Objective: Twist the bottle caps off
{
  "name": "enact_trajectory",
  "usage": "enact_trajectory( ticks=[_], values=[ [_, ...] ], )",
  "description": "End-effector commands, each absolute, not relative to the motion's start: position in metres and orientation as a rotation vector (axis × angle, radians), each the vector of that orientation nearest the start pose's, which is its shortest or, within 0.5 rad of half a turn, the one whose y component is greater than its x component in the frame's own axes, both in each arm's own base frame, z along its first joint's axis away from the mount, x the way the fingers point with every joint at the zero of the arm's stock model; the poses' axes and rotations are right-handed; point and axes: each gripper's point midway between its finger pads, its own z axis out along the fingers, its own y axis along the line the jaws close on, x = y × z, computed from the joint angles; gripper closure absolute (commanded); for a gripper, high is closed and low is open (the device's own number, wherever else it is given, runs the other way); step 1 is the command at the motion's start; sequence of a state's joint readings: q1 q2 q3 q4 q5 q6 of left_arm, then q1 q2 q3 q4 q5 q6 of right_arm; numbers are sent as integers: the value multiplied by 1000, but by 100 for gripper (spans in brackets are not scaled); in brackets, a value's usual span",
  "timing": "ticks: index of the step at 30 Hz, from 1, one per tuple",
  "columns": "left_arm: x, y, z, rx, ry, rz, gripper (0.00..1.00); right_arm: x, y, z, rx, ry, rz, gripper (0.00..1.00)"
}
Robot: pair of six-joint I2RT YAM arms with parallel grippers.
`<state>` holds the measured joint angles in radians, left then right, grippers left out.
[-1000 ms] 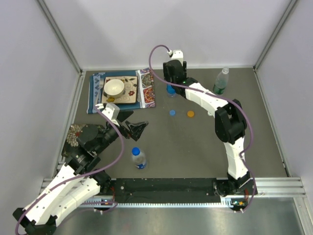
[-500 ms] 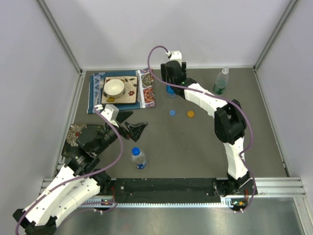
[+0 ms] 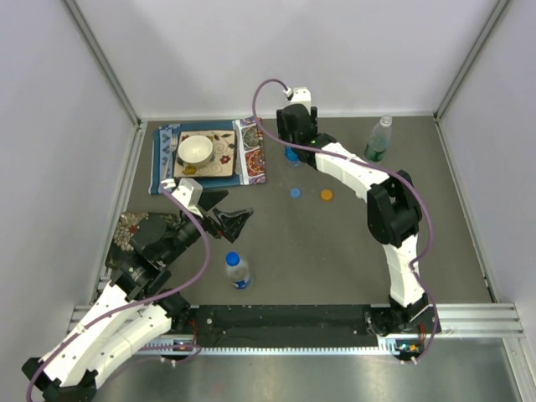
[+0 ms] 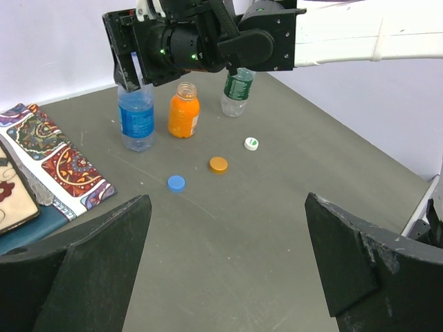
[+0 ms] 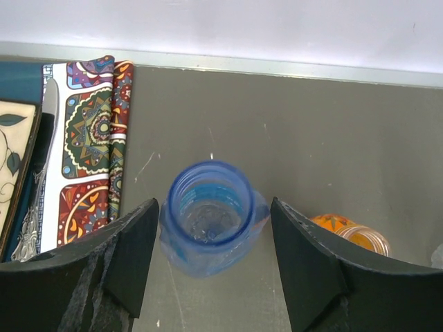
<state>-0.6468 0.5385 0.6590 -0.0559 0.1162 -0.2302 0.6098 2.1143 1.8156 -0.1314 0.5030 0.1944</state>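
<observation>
On the worktop [image 4: 277, 228], the patterned cloth [image 5: 90, 138] lies left of my right claw [image 5: 213, 214]. That claw is closed on the uncapped blue-label bottle [image 4: 136, 117], with the open orange bottle [image 4: 183, 111] just to its right. Ahead of my left claw [image 4: 221, 277], which is spread wide and empty, lie the blue cap [image 4: 176, 182], orange cap [image 4: 219, 164] and white cap [image 4: 251, 143].

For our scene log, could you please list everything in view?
capped bottle: one, clear with blue label, near left arm
open bottle: one, clear blue, far middle
orange bottle: one, orange, beside it
greenish bottle: one, clear greenish, far right
loose caps: three, blue, orange, white, mid-table
patterned cloth: one, multicoloured, far left
tray: one, beige, on cloth
bowl: one, white, on tray
speckled item: one, brownish, beneath left arm
left fingers: black, open, empty
right fingers: black, closed on the open bottle
</observation>
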Motion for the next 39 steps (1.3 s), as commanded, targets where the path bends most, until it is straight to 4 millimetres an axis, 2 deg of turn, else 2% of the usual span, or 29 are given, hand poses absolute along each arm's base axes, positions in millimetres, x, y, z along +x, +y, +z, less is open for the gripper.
enact_trajectory(
  ticks=[1, 11, 15, 18, 29, 31, 35, 39],
  values=[
    [202, -193, 324, 412, 1455, -812, 1, 533, 291, 242, -62, 1858, 96, 36],
    [202, -194, 323, 413, 1458, -818, 1, 533, 290, 241, -66, 1860, 90, 37],
    [202, -194, 324, 413, 1456, -819, 2, 532, 288, 241, -61, 1861, 87, 25],
    [202, -194, 323, 413, 1458, -818, 1, 532, 287, 241, -58, 1862, 86, 21],
    [201, -194, 324, 413, 1455, -824, 1, 530, 288, 250, -62, 1852, 97, 17],
    [201, -195, 323, 414, 1457, -826, 2, 530, 286, 251, -60, 1852, 95, 18],
    [200, -195, 323, 419, 1457, -832, 1, 529, 287, 247, -67, 1859, 98, 28],
    [199, -195, 323, 418, 1455, -831, 2, 528, 289, 243, -73, 1866, 101, 33]
  ],
)
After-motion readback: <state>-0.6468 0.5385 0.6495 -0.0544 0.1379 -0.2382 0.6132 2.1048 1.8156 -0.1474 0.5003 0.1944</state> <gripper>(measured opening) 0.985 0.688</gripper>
